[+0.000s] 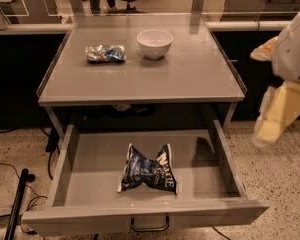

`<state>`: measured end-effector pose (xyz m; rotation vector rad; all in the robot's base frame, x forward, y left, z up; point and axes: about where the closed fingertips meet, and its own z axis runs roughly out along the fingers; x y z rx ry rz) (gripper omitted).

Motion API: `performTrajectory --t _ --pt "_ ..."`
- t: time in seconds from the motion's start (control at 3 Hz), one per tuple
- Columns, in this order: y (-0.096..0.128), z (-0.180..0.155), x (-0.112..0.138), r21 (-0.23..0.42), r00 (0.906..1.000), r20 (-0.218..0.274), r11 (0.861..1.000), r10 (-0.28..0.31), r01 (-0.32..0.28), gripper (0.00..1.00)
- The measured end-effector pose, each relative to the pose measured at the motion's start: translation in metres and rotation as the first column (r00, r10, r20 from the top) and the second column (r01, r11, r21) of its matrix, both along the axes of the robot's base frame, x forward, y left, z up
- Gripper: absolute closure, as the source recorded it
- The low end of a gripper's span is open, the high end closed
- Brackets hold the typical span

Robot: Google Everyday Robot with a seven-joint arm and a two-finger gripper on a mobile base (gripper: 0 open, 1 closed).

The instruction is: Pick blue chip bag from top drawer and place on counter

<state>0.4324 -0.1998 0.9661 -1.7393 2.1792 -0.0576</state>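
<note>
The blue chip bag is dark navy crinkled foil with white lettering. It lies flat in the middle of the open top drawer, near its front panel with the dark pull handle. The grey counter is above the drawer. My gripper hangs at the right edge of the view, outside the drawer's right wall and above floor level, well apart from the bag. It holds nothing that I can see.
A white bowl and a small silver-and-blue shiny packet sit at the back of the counter. A dark pole and cables lie on the speckled floor at the left. Desks and a chair stand behind.
</note>
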Motion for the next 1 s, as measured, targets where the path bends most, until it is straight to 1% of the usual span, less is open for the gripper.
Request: performTrajectory --t 0.33,0.67,1.0 --pt "0.03 -0.025 -0.007 0.104 0.9978 0.016 0.993 0.064 -0.065 0.0" --pt "0.052 -0.055 -0.011 0.197 0.9951 0.055 0.976 0.082 -0.092 0.0" --pt "0.061 -0.084 0.002 0.234 0.9938 0.103 0.97 0.044 -0.067 0.0"
